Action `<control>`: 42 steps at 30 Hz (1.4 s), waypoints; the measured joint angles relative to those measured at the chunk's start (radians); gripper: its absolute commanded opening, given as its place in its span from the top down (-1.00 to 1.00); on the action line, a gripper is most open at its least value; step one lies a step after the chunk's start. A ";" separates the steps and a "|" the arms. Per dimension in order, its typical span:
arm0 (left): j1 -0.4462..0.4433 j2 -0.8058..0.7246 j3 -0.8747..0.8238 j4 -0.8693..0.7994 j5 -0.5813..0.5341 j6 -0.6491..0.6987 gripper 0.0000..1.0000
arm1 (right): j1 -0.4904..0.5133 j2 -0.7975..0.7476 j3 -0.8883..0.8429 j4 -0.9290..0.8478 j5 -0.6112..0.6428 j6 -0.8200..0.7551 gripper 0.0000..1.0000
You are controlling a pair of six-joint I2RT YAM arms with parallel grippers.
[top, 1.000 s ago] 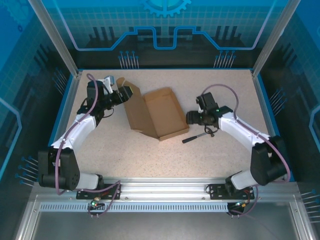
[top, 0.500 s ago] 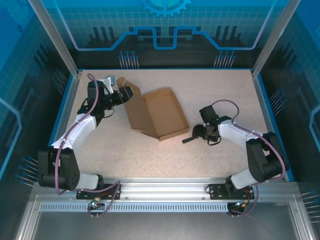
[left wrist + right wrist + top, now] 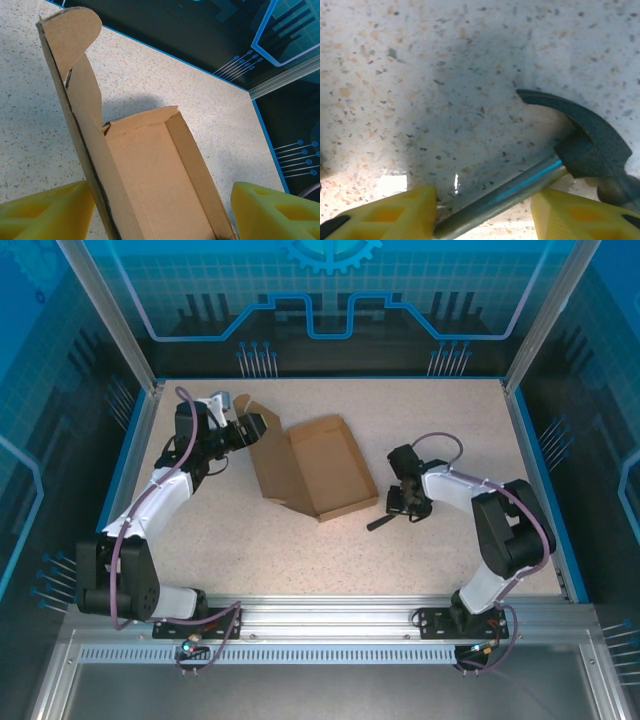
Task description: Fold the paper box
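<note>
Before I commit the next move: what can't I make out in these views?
- Left wrist: the paper box runs off the bottom edge; whether the left claw touches its raised flap is unclear.
- Right wrist: the hammer loses its handle at the bottom edge, inside the right claw.
- Top view: the right claw covers the hammer head; any contact is too small to judge.

hammer (image 3: 378, 523) beside paper box (image 3: 325, 465), open tabletop (image 3: 300, 560) nearside
</note>
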 measured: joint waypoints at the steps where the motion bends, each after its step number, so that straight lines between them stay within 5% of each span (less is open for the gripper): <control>1: 0.000 0.000 0.000 0.000 0.000 0.000 -0.46 | 0.005 0.010 0.013 0.001 0.010 -0.008 0.13; 11: 0.000 0.000 0.000 0.000 0.004 0.004 -0.46 | 0.015 0.071 0.081 0.043 0.062 -0.054 0.59; 21: 0.000 0.000 0.000 0.000 0.006 0.004 -0.46 | -0.032 0.070 0.092 0.057 0.070 -0.083 0.76; 28: 0.000 0.000 0.000 0.000 0.006 0.006 -0.46 | -0.028 -0.063 0.112 0.027 0.078 -0.111 0.78; 35: 0.000 0.000 0.000 0.000 0.006 0.007 -0.46 | 0.080 -0.073 0.338 -0.009 0.063 -0.131 0.78; 42: 0.000 0.000 0.000 0.000 0.006 0.006 -0.46 | 0.202 0.164 0.628 -0.015 0.035 -0.149 0.78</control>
